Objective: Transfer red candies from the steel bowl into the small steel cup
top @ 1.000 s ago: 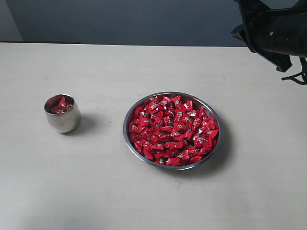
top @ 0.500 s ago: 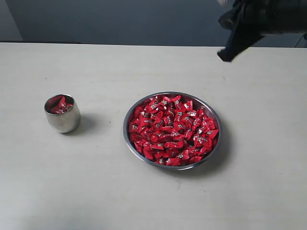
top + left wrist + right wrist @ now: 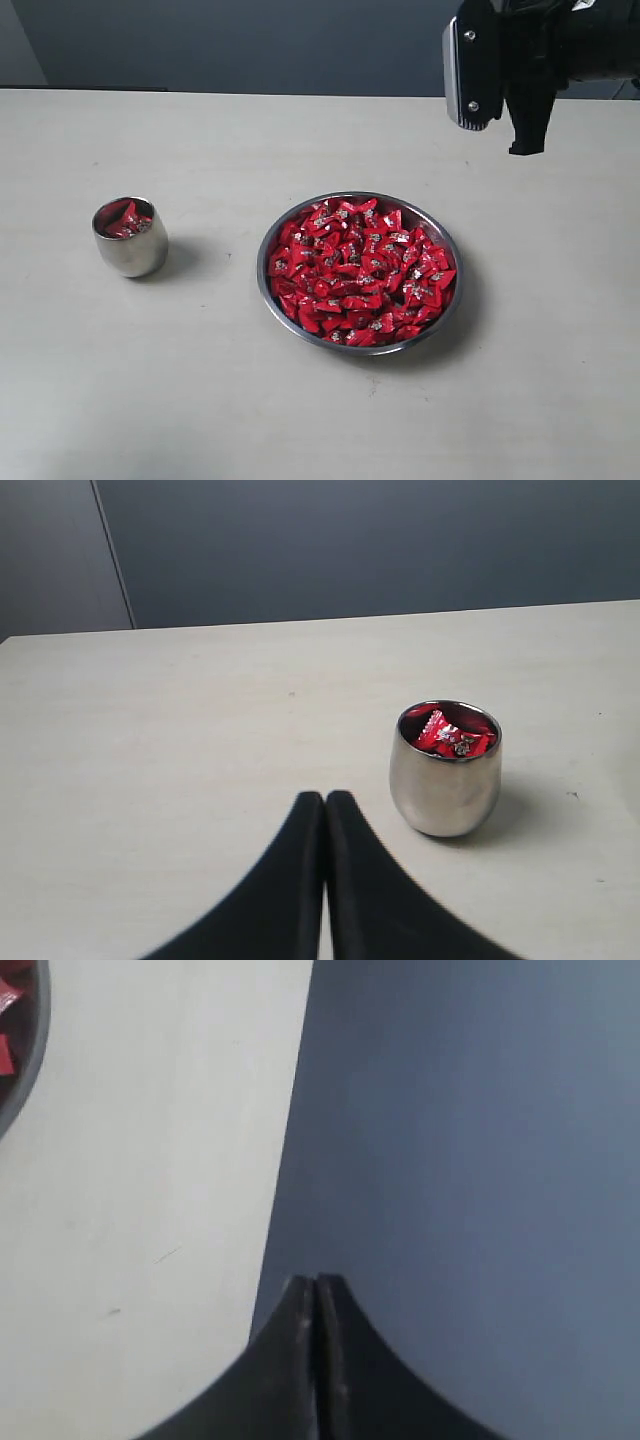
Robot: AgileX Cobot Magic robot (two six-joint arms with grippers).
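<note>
The right arm point(image 3: 560, 45) has moved. A moment ago it sat up in the far corner, well off to the right of the bowl point(image 3: 350, 194). Now it has swung in closer and hangs behind the bowl's right side. It has turned too, so a flat grey side point(image 3: 466, 70) now shows.

The black right gripper point(image 3: 316, 1282) hangs raised beyond the far rim of the wide shiny steel bowl point(image 3: 262, 270), jaws together, empty. The black left gripper point(image 3: 323, 798) is likewise closed, empty.
</note>
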